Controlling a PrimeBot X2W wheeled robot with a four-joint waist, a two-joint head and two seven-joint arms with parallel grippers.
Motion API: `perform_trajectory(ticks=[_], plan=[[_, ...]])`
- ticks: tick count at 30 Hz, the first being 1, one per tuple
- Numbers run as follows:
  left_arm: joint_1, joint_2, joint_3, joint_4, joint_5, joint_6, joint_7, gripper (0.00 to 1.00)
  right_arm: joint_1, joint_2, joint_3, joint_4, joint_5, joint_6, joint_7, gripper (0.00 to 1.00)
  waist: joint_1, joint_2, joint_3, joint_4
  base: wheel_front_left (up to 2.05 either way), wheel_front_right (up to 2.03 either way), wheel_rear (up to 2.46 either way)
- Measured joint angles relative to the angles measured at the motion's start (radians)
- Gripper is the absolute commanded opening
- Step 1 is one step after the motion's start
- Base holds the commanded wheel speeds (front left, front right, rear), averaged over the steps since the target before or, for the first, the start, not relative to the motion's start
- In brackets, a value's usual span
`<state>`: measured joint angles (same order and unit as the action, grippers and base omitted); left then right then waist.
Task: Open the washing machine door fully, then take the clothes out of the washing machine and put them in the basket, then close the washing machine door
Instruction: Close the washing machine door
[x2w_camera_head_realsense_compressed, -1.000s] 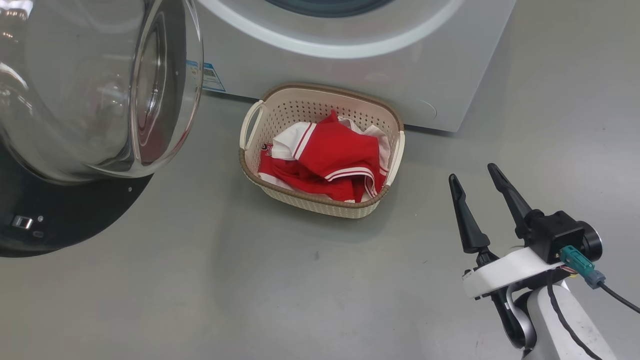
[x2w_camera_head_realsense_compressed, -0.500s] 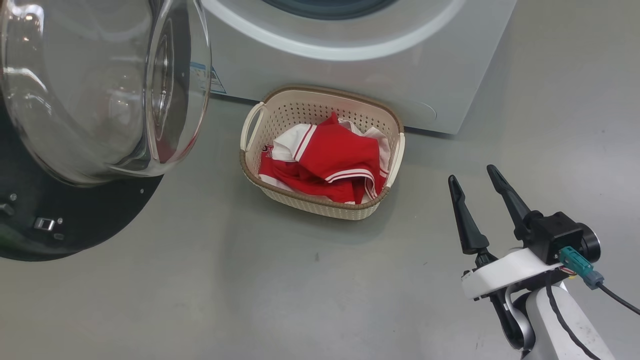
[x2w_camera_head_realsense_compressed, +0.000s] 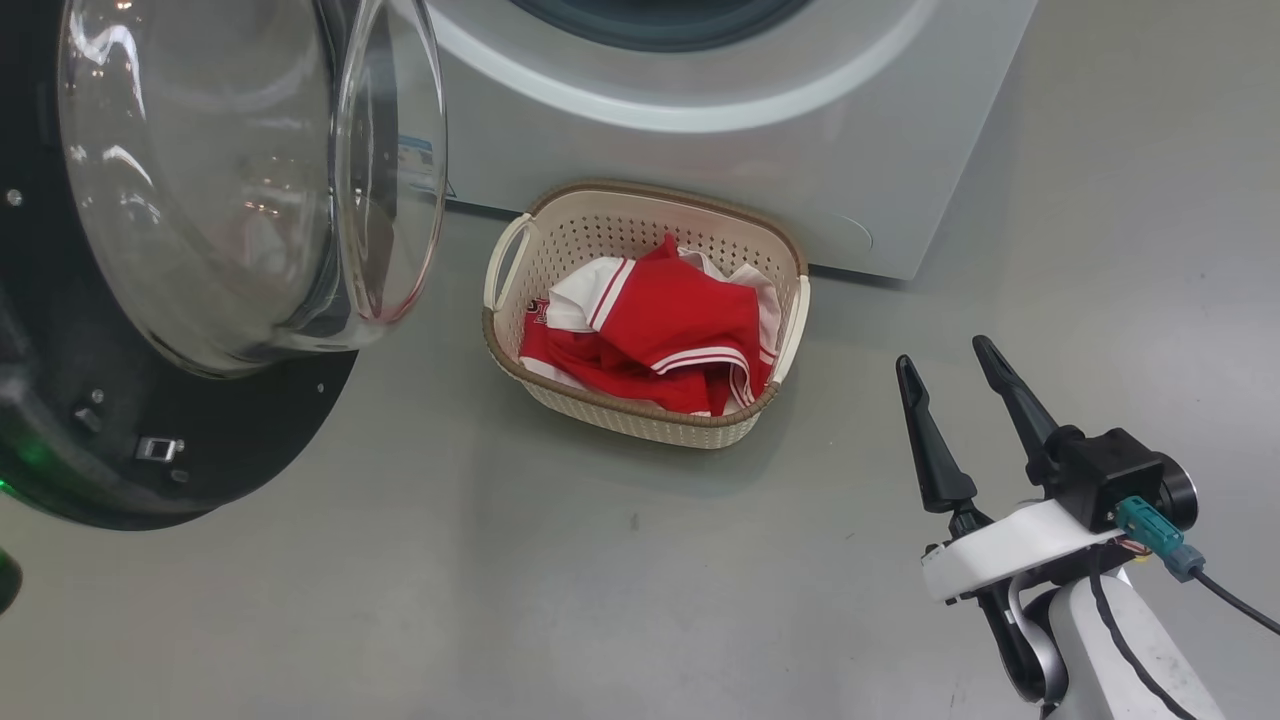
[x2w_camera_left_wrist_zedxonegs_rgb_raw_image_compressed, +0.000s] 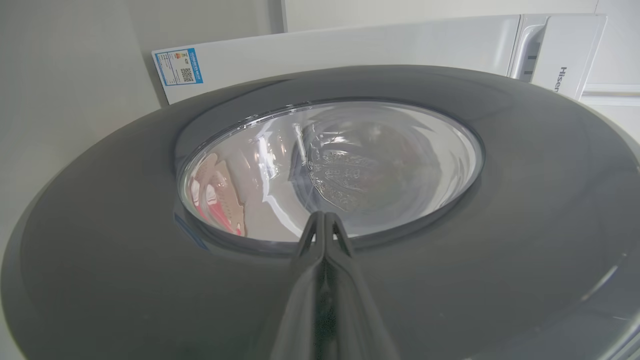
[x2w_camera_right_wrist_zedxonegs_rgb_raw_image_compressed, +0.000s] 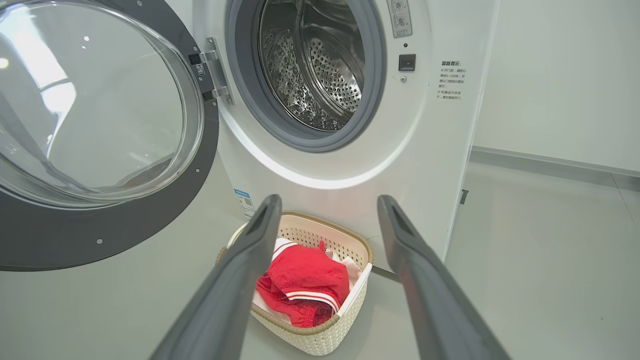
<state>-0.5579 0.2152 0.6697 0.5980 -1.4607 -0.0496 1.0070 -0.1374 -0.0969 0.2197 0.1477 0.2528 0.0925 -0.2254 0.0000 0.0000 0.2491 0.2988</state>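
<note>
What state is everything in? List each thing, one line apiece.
washing machine door: open, swung clear of the drum mouth.
drum: no clothes seen inside.
clothes: crumpled in the basket.
basket: upright on the floor before the washing machine.
left pincer: shut, empty, pointing at the door's outer face.
right pincer: open, empty.

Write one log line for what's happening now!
clothes: in basket; door: open; left pincer: shut, at door; right pincer: open, empty
</note>
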Motion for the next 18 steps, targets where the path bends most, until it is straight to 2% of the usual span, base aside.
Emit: perform_trajectory(ticks=[12, 18], plan=[[0.044, -0.06, -0.056, -0.103, 0.009, -0.008, 0.03, 0.0, 0.003, 0.001, 0.002, 0.01, 0.001, 0.0, 0.0, 1.0, 0.0, 0.0, -0.014, 0.004, 0.0, 0.0, 0.0], [0.057, -0.077, -0.036, -0.146, 0.015, -0.007, -0.008, 0.0, 0.004, 0.002, 0.002, 0.016, 0.003, 0.0, -0.001, 1.0, 0.0, 0.0, -0.02, 0.008, 0.0, 0.0, 0.0]])
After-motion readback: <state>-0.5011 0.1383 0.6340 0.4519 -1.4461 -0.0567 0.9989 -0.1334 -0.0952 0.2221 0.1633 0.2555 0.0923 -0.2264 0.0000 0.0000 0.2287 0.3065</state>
